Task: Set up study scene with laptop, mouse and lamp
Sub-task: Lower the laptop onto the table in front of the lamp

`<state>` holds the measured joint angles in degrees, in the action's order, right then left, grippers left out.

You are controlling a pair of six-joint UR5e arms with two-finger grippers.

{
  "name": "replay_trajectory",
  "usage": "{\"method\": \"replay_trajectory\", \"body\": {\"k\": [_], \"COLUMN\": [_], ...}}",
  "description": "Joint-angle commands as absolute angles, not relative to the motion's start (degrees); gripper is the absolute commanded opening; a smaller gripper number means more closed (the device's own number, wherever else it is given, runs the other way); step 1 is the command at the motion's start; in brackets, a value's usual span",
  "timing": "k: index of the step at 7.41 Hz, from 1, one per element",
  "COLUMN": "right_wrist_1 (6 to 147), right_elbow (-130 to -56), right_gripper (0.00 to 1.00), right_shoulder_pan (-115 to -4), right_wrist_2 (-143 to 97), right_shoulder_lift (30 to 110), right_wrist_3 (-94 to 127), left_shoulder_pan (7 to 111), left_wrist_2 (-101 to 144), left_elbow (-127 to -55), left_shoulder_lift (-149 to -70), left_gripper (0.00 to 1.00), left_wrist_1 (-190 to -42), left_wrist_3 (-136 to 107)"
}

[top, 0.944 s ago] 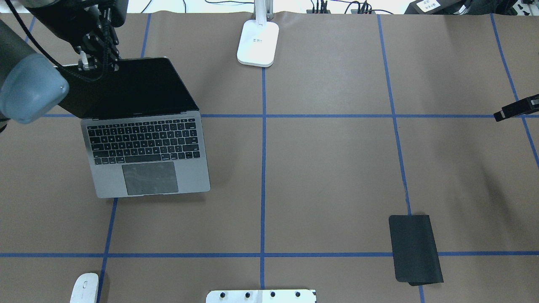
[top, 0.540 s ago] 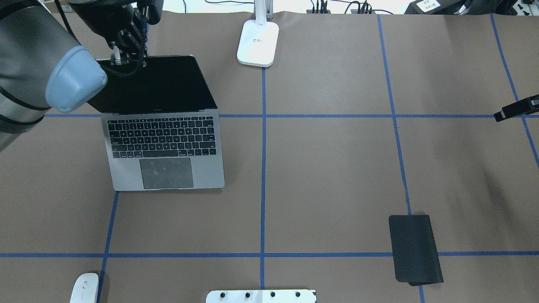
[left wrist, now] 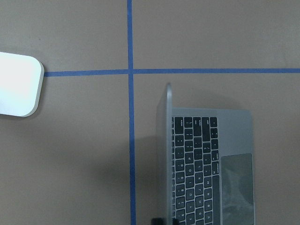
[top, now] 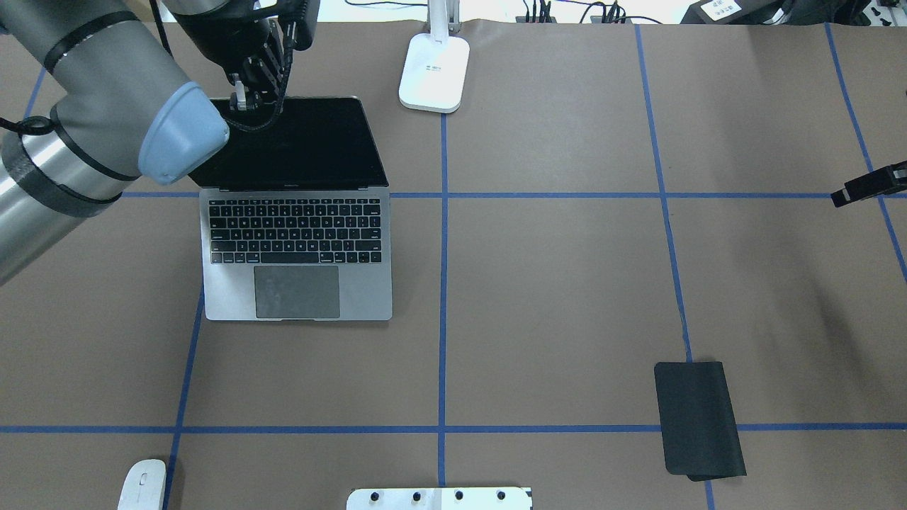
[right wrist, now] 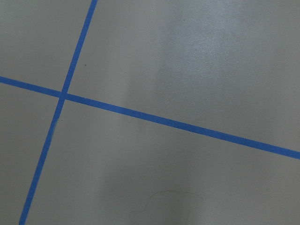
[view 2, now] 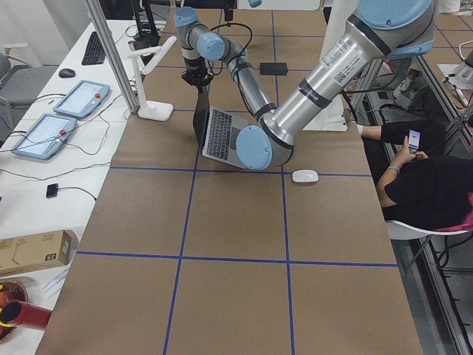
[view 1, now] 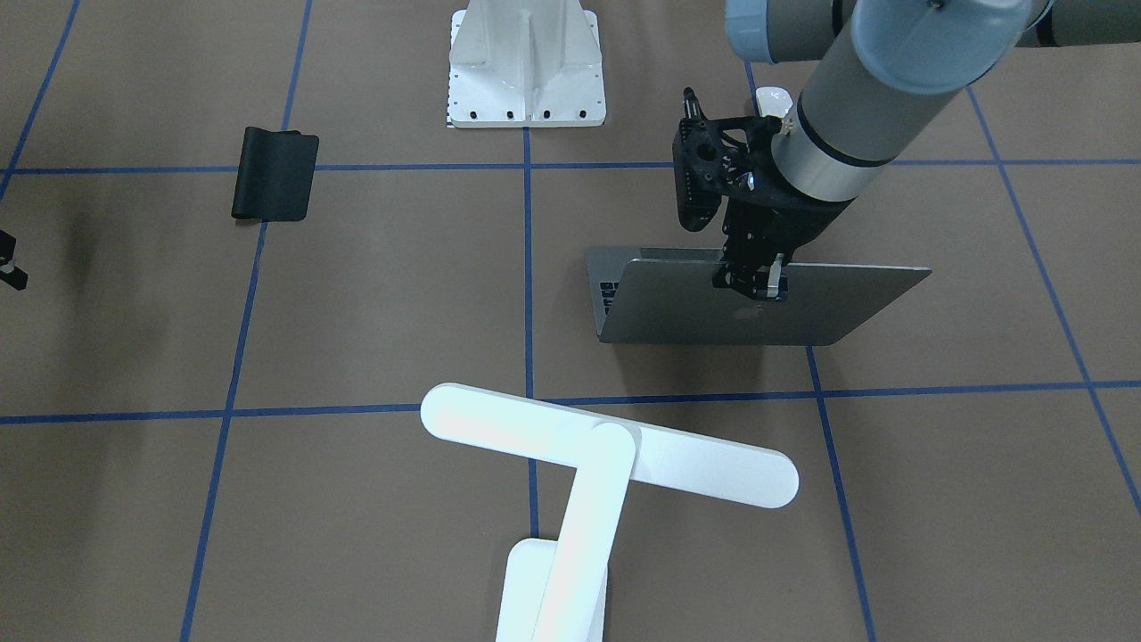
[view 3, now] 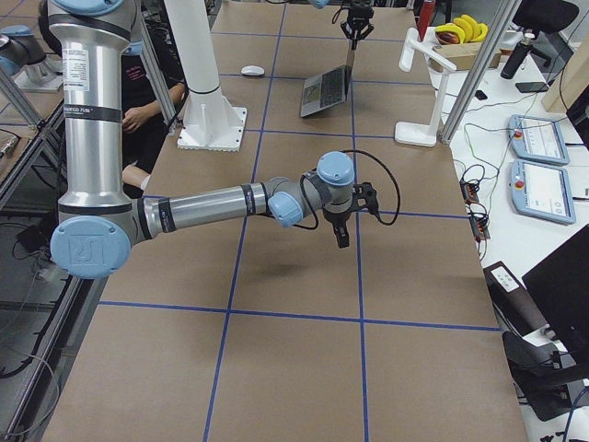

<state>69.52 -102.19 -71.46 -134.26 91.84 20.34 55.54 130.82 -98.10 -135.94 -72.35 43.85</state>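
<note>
Left tool clamped on open laptop lid's top edge, laptop held above table near lamp, mouse well apart, right tool far right, cannot tell how open.

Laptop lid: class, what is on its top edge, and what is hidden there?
The left gripper clamps the top edge of the laptop lid. The stretch of edge inside the gripper is covered.
</note>
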Motion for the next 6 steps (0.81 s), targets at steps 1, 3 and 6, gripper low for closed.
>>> {"method": "replay_trajectory", "body": {"k": [1, 3, 6], "right_wrist_1": [69.61, 69.61, 69.78], "right_elbow": [-102.04, -101.95, -102.91], "right_gripper": [1.0, 1.0, 1.0], "right_shoulder_pan": [-71.46, -71.46, -71.46], "right_wrist_2": [-134.74, -134.65, -134.91], "right_shoulder_lift": [91.85, 91.67, 91.58], "right_wrist_3": [20.3, 20.39, 20.48], "left_shoulder_pan": [55.46, 55.46, 55.46], "left_wrist_2": [128.95, 125.8, 124.98], "left_elbow": [-95.38, -91.79, -83.17], "left_shoulder_lift": [-137.8, -141.48, -139.93], "left_gripper": [0.06, 0.06, 0.08], "left_wrist_1": [-74.61, -74.79, -86.18], "left_wrist_3": [43.51, 43.24, 43.33]}}
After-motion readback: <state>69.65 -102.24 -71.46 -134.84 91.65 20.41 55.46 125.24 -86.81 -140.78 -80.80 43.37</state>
